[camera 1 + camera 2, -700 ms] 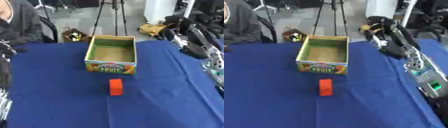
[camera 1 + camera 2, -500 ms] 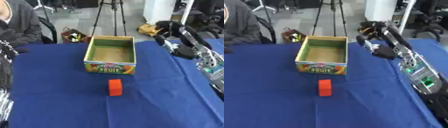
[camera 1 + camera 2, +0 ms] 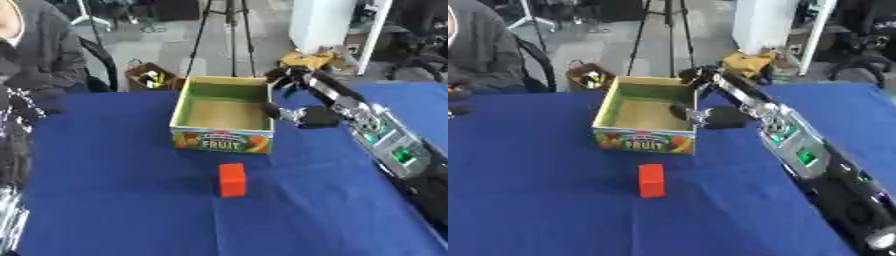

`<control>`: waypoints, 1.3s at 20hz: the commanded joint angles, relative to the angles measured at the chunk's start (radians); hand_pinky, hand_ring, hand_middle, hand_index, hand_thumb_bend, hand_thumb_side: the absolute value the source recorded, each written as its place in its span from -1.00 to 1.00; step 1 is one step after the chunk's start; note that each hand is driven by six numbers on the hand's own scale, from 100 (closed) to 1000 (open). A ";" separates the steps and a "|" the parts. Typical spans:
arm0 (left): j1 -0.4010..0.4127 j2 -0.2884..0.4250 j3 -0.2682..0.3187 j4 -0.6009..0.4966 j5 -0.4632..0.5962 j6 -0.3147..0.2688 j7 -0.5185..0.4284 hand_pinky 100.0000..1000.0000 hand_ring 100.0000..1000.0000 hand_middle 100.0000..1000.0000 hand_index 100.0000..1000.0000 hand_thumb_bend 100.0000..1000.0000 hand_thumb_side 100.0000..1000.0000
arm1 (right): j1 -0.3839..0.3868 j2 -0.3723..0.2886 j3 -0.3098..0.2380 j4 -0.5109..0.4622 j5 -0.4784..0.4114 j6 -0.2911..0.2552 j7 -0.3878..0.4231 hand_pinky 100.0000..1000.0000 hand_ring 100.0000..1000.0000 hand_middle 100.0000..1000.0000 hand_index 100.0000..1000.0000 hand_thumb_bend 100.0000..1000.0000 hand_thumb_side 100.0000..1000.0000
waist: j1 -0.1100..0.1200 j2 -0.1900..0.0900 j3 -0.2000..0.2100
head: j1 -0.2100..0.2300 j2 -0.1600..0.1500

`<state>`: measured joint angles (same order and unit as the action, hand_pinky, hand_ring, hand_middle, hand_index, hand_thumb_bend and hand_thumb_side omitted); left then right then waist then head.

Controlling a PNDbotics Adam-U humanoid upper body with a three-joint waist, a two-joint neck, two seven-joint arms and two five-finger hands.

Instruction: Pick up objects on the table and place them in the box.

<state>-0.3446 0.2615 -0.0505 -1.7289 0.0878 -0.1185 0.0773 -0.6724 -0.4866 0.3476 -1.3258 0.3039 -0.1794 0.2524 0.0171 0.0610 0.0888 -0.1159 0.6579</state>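
— Where's my right hand (image 3: 308, 114) sitting at the moment?

— I have it raised over the blue cloth-covered table (image 3: 114, 200), just beside the right wall of the open cardboard box with the green rim and the fruit picture on its front (image 3: 224, 120). The arm comes in from the lower right, and the hand is at the box's right edge, near the top of that wall.

— Is it holding anything?

— No, nothing in it. The fingers are partly spread and loosely bent, the thumb reaching toward the box wall. I can't tell whether it touches the cardboard.

— And the thing I'm meant to pick up?

— The small orange rectangular block (image 3: 232, 179) stands upright on the cloth, nearer to me than the hand and to its left, in front of the box's printed face and apart from it. The box looks bare inside, only its tan floor showing.

— The left hand?

— I see a dark, blurred arm along the left edge, but I can't make out the hand's fingers.
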 commanded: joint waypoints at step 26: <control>-0.022 -0.017 -0.008 0.000 -0.001 0.002 0.001 0.20 0.36 0.50 0.72 0.09 0.89 | -0.035 0.094 -0.011 0.186 0.152 -0.118 0.123 0.27 0.47 0.50 0.77 -0.08 0.29 | 0.011 -0.003 0.007 | 0.002 -0.006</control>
<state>-0.3511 0.2362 -0.0571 -1.7199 0.0872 -0.1166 0.0784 -0.6888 -0.3817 0.3394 -1.1171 0.4536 -0.2921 0.3766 0.0285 0.0679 0.0955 -0.1154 0.6570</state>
